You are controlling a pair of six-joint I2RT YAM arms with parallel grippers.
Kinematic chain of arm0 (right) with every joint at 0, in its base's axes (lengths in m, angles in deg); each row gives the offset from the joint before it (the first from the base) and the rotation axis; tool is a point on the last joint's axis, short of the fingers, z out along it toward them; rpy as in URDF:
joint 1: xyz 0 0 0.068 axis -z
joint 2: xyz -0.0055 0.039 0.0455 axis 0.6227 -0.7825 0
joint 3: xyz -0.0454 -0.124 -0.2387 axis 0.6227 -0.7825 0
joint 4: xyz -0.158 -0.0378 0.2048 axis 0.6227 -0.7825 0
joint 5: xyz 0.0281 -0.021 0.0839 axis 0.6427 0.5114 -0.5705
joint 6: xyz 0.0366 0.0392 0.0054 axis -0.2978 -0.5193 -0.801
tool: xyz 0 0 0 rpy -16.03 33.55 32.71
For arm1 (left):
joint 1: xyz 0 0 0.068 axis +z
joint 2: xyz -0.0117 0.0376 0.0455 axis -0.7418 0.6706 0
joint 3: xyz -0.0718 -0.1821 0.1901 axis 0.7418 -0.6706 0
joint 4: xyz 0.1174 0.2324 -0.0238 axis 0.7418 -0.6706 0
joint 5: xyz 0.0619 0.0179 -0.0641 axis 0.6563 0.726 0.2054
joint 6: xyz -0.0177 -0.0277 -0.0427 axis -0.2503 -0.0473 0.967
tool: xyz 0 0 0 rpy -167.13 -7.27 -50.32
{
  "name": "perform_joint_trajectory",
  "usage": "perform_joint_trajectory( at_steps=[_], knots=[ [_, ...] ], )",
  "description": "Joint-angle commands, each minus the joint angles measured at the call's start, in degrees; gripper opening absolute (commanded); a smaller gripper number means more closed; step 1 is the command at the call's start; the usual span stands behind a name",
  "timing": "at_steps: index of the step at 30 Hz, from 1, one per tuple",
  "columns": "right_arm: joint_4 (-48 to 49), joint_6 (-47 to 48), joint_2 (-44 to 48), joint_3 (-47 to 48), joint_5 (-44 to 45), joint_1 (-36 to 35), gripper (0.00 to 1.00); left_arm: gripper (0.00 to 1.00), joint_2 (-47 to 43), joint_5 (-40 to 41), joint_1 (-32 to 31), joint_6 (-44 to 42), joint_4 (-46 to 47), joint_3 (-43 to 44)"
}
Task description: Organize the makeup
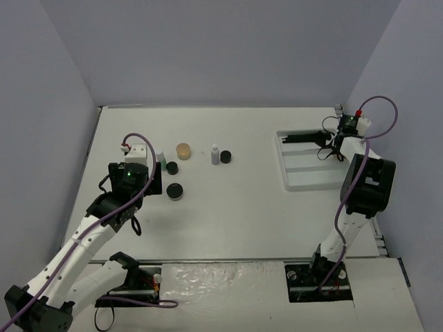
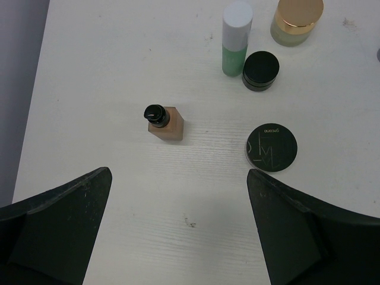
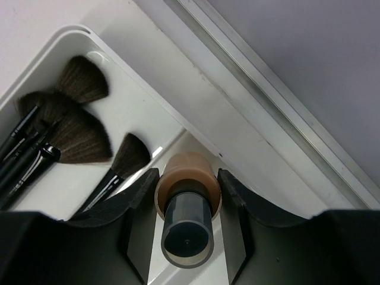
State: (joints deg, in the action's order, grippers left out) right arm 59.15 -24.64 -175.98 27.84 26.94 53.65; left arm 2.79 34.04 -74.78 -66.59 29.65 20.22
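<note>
My right gripper [image 3: 187, 187] is shut on a round tan bottle [image 3: 187, 178] with a dark cap and holds it over the far right corner of the white tray [image 3: 127, 110]. Several black brushes [image 3: 71, 133] lie in the tray's compartment beside it. My left gripper [image 2: 179, 178] is open and empty above the table. Just ahead of it stands a square tan bottle [image 2: 169, 126] with a black cap. Beyond are a flat black compact [image 2: 272, 148], a black jar [image 2: 260, 70], a green bottle [image 2: 235, 41] with a white cap and a gold-lidded jar [image 2: 296, 21].
In the top view the tray [image 1: 311, 173] sits at the right, with brushes [image 1: 302, 137] in its far compartment and my right gripper [image 1: 337, 142] over it. A clear-grey bottle [image 1: 215, 155] and a black jar [image 1: 226, 157] stand mid-table. Walls close in the left, back and right.
</note>
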Motion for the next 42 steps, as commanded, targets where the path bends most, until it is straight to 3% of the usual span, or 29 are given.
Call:
perform_joint_trajectory(
  at_steps=[1, 9, 18, 30, 35, 42],
  knots=[
    [3.5, 0.9, -1.5, 4.4, 0.2, 0.2, 0.0, 0.97, -0.5, -0.2, 1.1, -0.5, 2.9, 1.4],
    [4.0, 0.2, -3.8, 3.8, 0.7, 0.3, 0.04, 0.97, -0.3, -1.0, 1.8, -0.5, 3.0, 1.4],
    [4.0, 1.2, -0.6, 2.1, -1.5, 0.7, 0.53, 0.97, -0.6, -1.0, 1.8, -0.4, 2.8, 1.4],
    [-3.9, 4.2, 16.1, 3.7, 0.5, -1.9, 0.83, 0.97, -1.5, -1.5, 1.8, -0.4, 2.9, 1.5],
    [-5.2, 8.2, 23.1, 3.3, -3.9, -10.0, 0.89, 0.97, -1.4, -1.7, 1.8, -0.4, 3.2, 1.5],
    [-3.3, 17.7, 24.1, 2.2, -18.3, -30.2, 0.91, 0.97, -0.9, -2.2, 2.0, -0.5, 3.4, 1.5]
  ],
)
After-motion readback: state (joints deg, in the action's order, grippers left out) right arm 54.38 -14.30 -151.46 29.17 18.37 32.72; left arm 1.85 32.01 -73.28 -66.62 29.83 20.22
